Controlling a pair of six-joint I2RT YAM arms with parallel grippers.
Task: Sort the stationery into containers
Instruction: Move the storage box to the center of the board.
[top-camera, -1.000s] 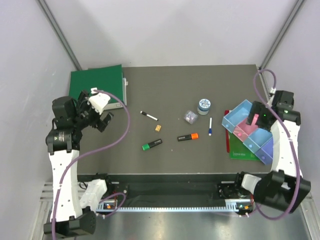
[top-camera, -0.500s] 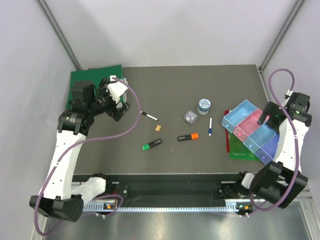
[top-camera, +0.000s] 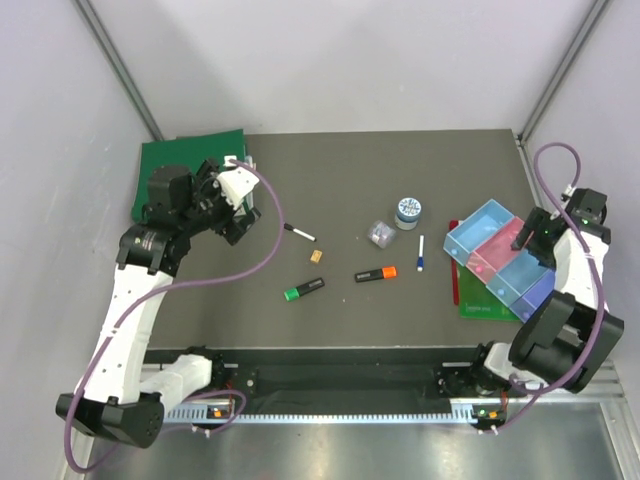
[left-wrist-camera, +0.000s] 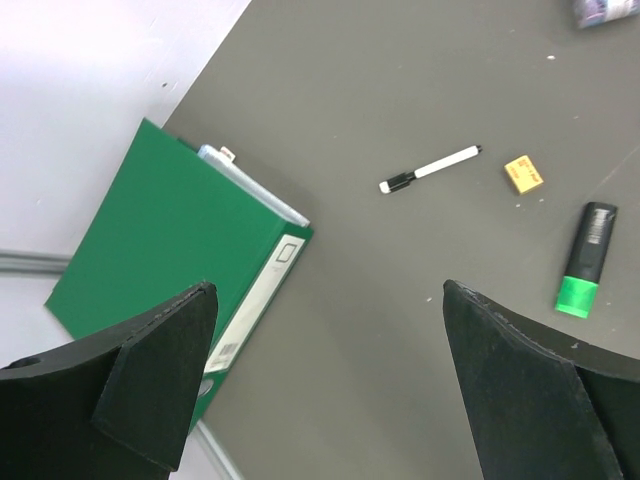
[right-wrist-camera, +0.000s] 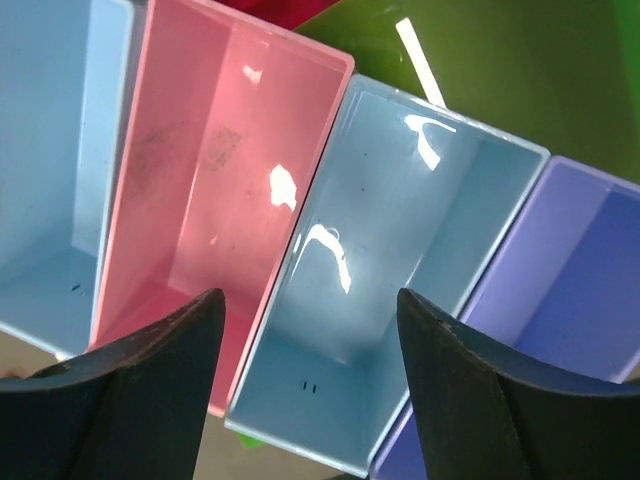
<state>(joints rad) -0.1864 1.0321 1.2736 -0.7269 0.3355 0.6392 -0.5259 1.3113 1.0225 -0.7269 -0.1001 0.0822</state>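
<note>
Marker, black-white (left-wrist-camera: 430, 168): light, stiff, smooth, probably rolls; lies near green folder (left-wrist-camera: 170, 270); grip mid-barrel. Left gripper (left-wrist-camera: 328, 290) spread wide, empty; right gripper (right-wrist-camera: 310, 295) parted, empty.

**A:** What surrounds the work area?

**B:** Seen from above, a dark grey table (top-camera: 350, 180) with a matte top fills the middle. A plain pale back wall (top-camera: 340, 60) rises behind it. A left wall (top-camera: 50, 150) and a right wall (top-camera: 615, 110) in the same pale grey close in the sides.

**A:** Anything in the corners?

**B:** A dark left pole (top-camera: 120, 70) and a dark right pole (top-camera: 565, 70) slant up from the table's far corners.

**A:** And the near side?

**B:** A toothed metal rail (top-camera: 340, 415) runs along the table's near edge, with a grey metal ledge (top-camera: 350, 455) below it. The light is soft and even, and the shadows are faint.
</note>
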